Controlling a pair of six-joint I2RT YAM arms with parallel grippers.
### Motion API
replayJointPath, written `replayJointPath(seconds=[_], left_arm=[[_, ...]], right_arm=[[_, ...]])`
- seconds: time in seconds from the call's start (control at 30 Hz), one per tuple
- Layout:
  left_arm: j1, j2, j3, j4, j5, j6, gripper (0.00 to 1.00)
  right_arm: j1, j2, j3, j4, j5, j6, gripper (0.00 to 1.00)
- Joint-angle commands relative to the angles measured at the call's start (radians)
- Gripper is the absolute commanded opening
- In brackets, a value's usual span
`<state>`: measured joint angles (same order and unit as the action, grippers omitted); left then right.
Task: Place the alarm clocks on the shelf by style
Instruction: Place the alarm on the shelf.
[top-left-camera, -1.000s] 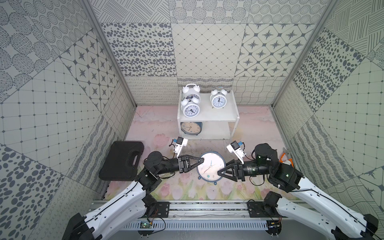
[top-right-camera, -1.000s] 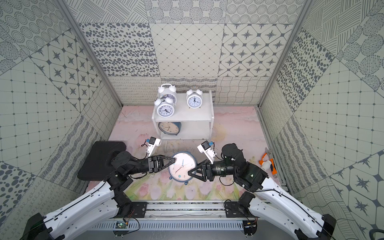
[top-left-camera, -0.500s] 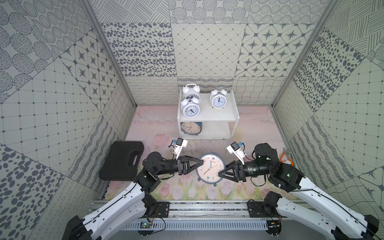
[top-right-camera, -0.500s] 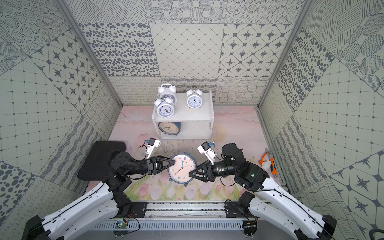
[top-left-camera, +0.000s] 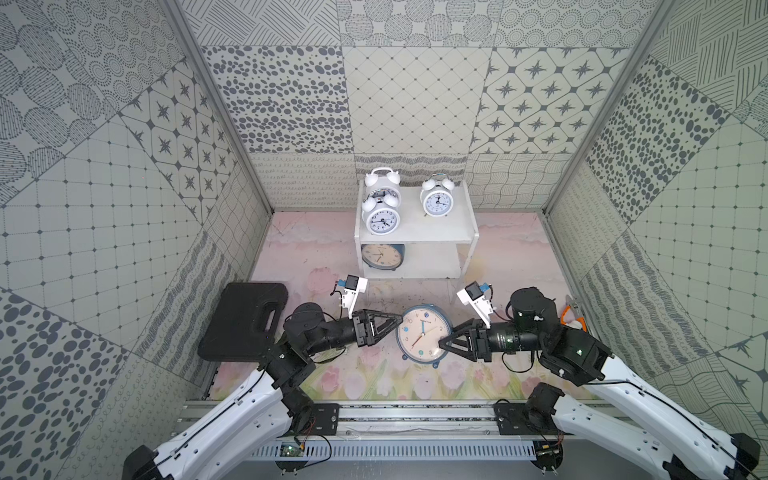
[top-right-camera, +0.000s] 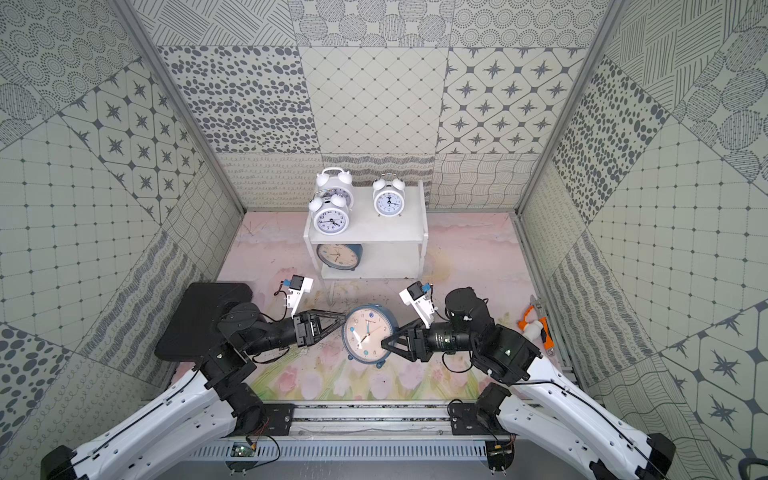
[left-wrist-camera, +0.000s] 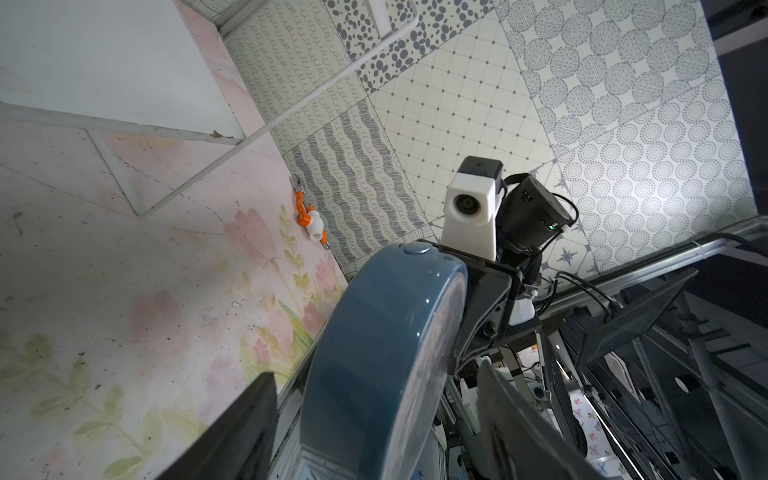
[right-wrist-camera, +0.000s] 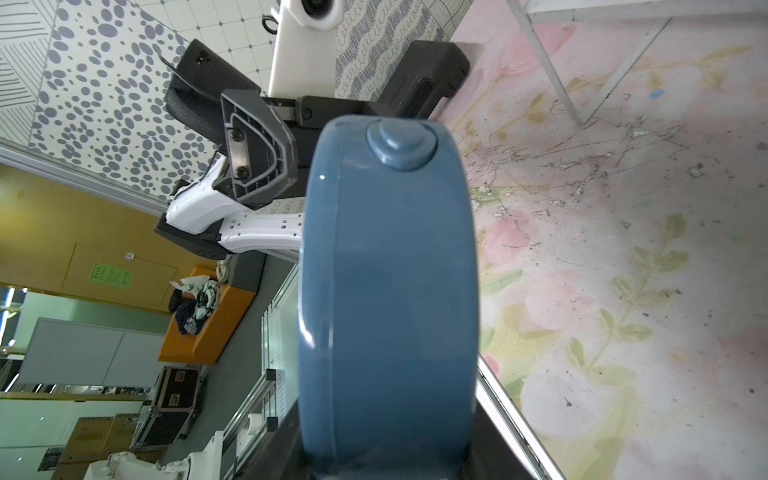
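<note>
A round blue-cased alarm clock (top-left-camera: 423, 334) (top-right-camera: 368, 336) with a cream face sits between my two arms near the front of the mat. My right gripper (top-left-camera: 442, 343) (right-wrist-camera: 386, 449) is shut on its right rim (right-wrist-camera: 386, 270). My left gripper (top-left-camera: 398, 322) (left-wrist-camera: 376, 374) is open, with a finger on each side of the clock's left rim (left-wrist-camera: 386, 353) and a gap at both. On the white shelf (top-left-camera: 432, 226), three white twin-bell clocks (top-left-camera: 380, 218) (top-left-camera: 382, 189) (top-left-camera: 436, 201) stand on the top board. Another blue clock (top-left-camera: 382, 255) stands on the lower board's left.
A flat black case (top-left-camera: 245, 320) lies on the left beside my left arm. An orange and white tool (top-left-camera: 572, 316) lies by the right wall. Patterned walls close in three sides, and a metal rail (top-left-camera: 415, 415) runs along the front.
My left gripper's jaws have opened at the clock's left rim. The right gripper has closed a little tighter on the clock, which stays in the same place.
</note>
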<state>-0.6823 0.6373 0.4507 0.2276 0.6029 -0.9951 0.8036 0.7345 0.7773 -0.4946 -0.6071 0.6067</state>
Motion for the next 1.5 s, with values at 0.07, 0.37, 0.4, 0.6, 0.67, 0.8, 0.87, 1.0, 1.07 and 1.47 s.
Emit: replayJointPath(seconds=[0.07,0.37,0.4,0.6,0.67,0.8,0.87,1.0,1.07,1.47], left_arm=[[0.0,-0.003,0.109,-0.417,-0.421,0.065,0.82],[0.001,-0.127,0.111,-0.641,-0.639,0.01,0.86],[0.001,-0.14,0.108,-0.662,-0.659,0.0,0.86],[0.0,-0.183,0.099,-0.747,-0.71,-0.031,0.87],[0.001,-0.179,0.094,-0.76,-0.704,-0.038,0.87],[0.0,-0.149,0.08,-0.755,-0.677,-0.027,0.88],[0.001,-0.115,0.087,-0.756,-0.661,-0.013,0.88],[0.001,-0.02,0.121,-0.741,-0.601,0.045,0.88],[0.001,0.018,0.139,-0.755,-0.587,0.063,0.86],[0.0,-0.098,0.072,-0.763,-0.608,0.021,0.85]], right_arm=[[0.009,-0.002,0.046,-0.039,0.139,-0.085,0.18],[0.01,-0.027,0.05,-0.109,0.312,-0.17,0.19],[0.009,-0.023,0.052,-0.106,0.323,-0.179,0.19],[0.01,-0.019,0.048,-0.05,0.42,-0.225,0.19],[0.01,-0.006,0.061,-0.032,0.433,-0.237,0.2],[0.01,0.029,0.118,-0.049,0.45,-0.263,0.19],[0.01,0.03,0.128,-0.054,0.466,-0.268,0.19],[0.009,0.015,0.101,-0.034,0.526,-0.267,0.19],[0.01,0.004,0.069,-0.003,0.565,-0.255,0.19],[0.014,0.029,0.039,0.11,0.679,-0.272,0.19]])
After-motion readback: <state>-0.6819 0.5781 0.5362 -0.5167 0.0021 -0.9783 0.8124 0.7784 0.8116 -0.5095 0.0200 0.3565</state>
